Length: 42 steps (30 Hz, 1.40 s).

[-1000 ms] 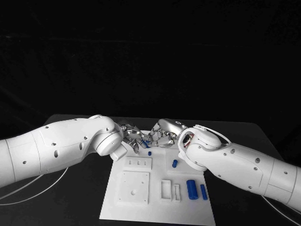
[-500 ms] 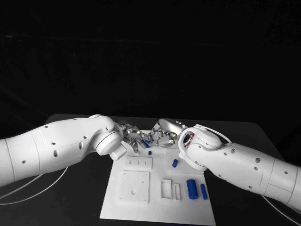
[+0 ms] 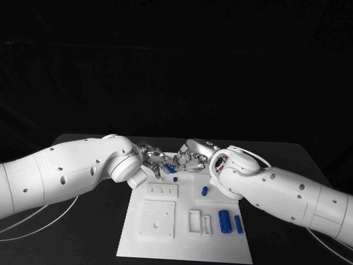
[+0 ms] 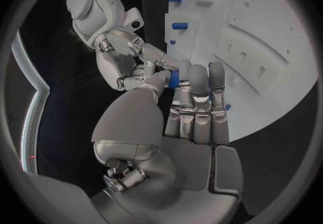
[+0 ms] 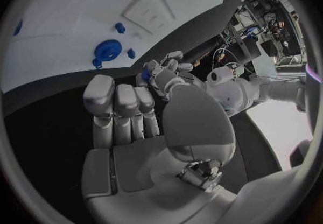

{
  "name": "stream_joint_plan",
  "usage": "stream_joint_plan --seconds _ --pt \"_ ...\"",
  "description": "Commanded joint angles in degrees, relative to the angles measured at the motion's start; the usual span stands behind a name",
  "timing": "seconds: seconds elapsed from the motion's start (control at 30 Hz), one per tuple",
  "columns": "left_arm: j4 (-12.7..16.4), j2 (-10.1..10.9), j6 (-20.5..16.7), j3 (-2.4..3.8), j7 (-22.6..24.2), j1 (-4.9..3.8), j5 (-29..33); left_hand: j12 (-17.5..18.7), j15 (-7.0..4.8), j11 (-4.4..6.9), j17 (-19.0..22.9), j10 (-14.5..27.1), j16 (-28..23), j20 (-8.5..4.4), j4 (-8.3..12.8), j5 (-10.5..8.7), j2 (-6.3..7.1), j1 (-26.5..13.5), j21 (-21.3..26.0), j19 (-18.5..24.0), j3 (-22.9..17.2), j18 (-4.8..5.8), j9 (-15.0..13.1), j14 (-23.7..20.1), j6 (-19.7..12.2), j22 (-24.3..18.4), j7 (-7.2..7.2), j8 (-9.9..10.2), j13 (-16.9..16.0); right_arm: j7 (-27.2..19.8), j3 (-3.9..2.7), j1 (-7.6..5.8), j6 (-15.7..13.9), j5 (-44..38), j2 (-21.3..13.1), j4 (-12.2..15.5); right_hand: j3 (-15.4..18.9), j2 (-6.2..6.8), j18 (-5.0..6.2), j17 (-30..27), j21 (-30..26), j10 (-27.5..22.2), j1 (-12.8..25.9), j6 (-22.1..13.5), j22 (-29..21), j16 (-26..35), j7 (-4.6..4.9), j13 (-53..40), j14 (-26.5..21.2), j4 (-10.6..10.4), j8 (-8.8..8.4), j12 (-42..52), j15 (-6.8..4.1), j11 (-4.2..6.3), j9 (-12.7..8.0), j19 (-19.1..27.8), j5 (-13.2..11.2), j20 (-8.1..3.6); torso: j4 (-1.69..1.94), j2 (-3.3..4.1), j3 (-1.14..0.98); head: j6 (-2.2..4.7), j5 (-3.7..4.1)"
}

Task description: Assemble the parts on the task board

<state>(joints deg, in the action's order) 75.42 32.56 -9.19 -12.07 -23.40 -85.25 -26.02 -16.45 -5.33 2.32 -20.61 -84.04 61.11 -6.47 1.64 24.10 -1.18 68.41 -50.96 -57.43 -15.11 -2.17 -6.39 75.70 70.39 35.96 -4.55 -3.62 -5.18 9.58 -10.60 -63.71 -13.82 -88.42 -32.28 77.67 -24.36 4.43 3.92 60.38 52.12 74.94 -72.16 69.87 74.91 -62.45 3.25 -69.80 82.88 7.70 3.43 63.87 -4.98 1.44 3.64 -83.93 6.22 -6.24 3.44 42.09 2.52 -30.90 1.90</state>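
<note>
Both hands, left hand (image 3: 152,156) and right hand (image 3: 194,159), pinch one blue part (image 3: 170,168); several more on task board (image 3: 185,243).

left robot hand (image 3: 152,156) perhaps nudged (barely), nothing else

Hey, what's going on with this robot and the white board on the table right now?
The robot has brought both hands together over the far end of the white task board. A small blue part sits between the fingertips of the left hand and the right hand; which hand actually grips it is hard to tell. More blue parts lie loose on the board nearer the robot, beside white blocks with holes, so assembly looks unfinished.
</note>
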Motion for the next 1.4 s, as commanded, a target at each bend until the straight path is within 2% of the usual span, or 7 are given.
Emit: stream_joint_plan --seconds 0.03,0.4,0.73,0.83,1.1,1.27,1.4 --pt "0.1 0.2 1.1 0.05 0.6 -0.10 -0.2 -0.9 -0.52 0.59 -0.2 -2.4 1.2 -0.41 1.1 -0.65 0.00 0.6 -0.6 0.0 -0.7 0.85 0.1 -0.2 6.1 0.6 3.71 -0.3 -0.3 1.3 0.07 0.11 0.6 -1.0 -0.5 -0.6 0.3 0.33 -0.11 0.0 -0.3 -0.1 0.5 0.1 6.3 0.3 0.27 0.1 0.1 0.1 0.16 -0.3 -0.31 0.09 0.0 -1.9 0.4 -0.23 -0.04 0.04 -0.05 0.02 0.09" --pt "0.2 0.4 0.4 -0.04 0.5 -0.09 -2.4 -3.5 -0.97 1.00 -0.3 -2.3 4.4 -0.86 1.2 -2.16 -0.12 1.2 -2.1 -0.3 -0.3 0.77 0.4 0.1 6.8 2.2 3.98 -0.3 -1.6 0.5 0.07 0.33 -0.5 0.3 -2.7 0.8 3.2 2.34 0.16 -0.9 -1.3 -0.7 1.2 -2.1 6.1 1.2 0.68 1.2 -0.1 -2.3 0.13 -1.5 -0.11 -0.13 -0.1 -1.8 1.2 -0.07 -0.04 0.02 -0.09 -0.16 0.02" --pt "0.3 0.7 0.8 -0.18 -0.6 -0.08 -6.8 -7.9 -1.76 1.68 -0.6 -2.7 6.5 -1.66 1.1 -4.50 -0.41 1.3 -3.5 -1.7 0.7 0.81 0.2 2.7 8.1 3.3 4.57 -0.2 -3.0 0.1 -0.26 1.05 -2.5 1.9 -7.5 3.0 5.1 3.03 0.51 -1.3 -2.1 -1.1 0.1 -3.0 6.1 1.6 0.96 1.8 -0.1 -4.1 0.12 -1.9 0.07 -0.20 -0.1 -1.9 2.5 0.21 -0.18 -0.04 -0.13 -0.65 -0.38" --pt "0.4 0.8 1.1 -0.29 -1.4 -0.08 -8.6 -10.8 -1.89 1.55 -1.2 -2.8 6.7 -1.76 1.3 -4.78 -0.69 1.2 -3.7 -2.3 1.1 0.78 0.3 3.8 8.3 3.3 4.69 -0.2 -3.6 0.0 -0.78 1.12 -3.1 3.5 -9.0 3.1 5.1 3.21 0.53 -1.4 -2.3 -1.1 -0.1 -2.9 6.0 1.7 0.92 2.0 -0.1 -4.3 0.13 -2.0 0.05 -0.17 -0.1 -2.0 3.2 0.21 -0.19 -0.04 -0.10 -0.87 -0.43" --pt "0.9 0.6 1.8 -1.47 -3.8 0.04 -13.3 -14.9 -2.31 1.73 -4.3 -2.8 7.8 -2.10 1.1 -5.06 -1.14 0.8 -4.4 -3.1 1.6 0.69 0.5 4.7 9.2 3.8 4.97 -0.2 -4.7 -0.5 -2.95 1.15 -4.1 8.0 -11.7 3.1 5.1 3.42 0.60 -1.7 -2.9 -1.4 0.0 -2.9 5.9 2.0 0.94 2.4 -0.2 -4.5 0.11 -2.4 0.03 -0.16 -0.1 -1.9 4.9 0.19 -0.11 -0.14 -0.15 -1.98 -0.36" --pt "0.9 0.3 2.4 -1.71 -4.9 0.69 -16.1 -16.7 -2.61 2.04 -5.6 -2.8 8.4 -2.39 0.3 -5.09 -1.63 0.0 -5.0 -3.5 1.7 0.66 0.3 5.3 10.4 4.2 5.41 -0.2 -5.1 -0.7 -4.24 1.10 -4.3 9.6 -12.3 3.0 5.2 3.50 0.65 -1.8 -3.2 -1.5 0.2 -2.9 5.8 2.2 0.94 2.6 -0.2 -4.6 0.12 -2.7 0.04 -0.16 -0.1 -1.9 5.2 0.20 -0.06 -0.19 -0.21 -2.72 -0.29" --pt "0.7 -0.1 2.7 -1.76 -5.3 1.44 -18.4 -17.7 -2.68 2.15 -6.2 -2.8 9.0 -2.45 0.0 -5.00 -2.05 -0.4 -5.4 -3.7 1.6 0.59 0.1 5.3 10.9 4.5 5.53 -0.2 -5.4 -0.8 -4.72 1.02 -4.4 10.0 -12.2 3.0 5.3 3.53 0.67 -2.0 -3.4 -1.6 0.2 -3.0 5.8 2.4 0.95 2.7 -0.3 -4.6 0.11 -2.8 0.04 -0.16 -0.1 -1.8 5.3 0.21 0.03 -0.17 -0.17 -3.08 -0.28"
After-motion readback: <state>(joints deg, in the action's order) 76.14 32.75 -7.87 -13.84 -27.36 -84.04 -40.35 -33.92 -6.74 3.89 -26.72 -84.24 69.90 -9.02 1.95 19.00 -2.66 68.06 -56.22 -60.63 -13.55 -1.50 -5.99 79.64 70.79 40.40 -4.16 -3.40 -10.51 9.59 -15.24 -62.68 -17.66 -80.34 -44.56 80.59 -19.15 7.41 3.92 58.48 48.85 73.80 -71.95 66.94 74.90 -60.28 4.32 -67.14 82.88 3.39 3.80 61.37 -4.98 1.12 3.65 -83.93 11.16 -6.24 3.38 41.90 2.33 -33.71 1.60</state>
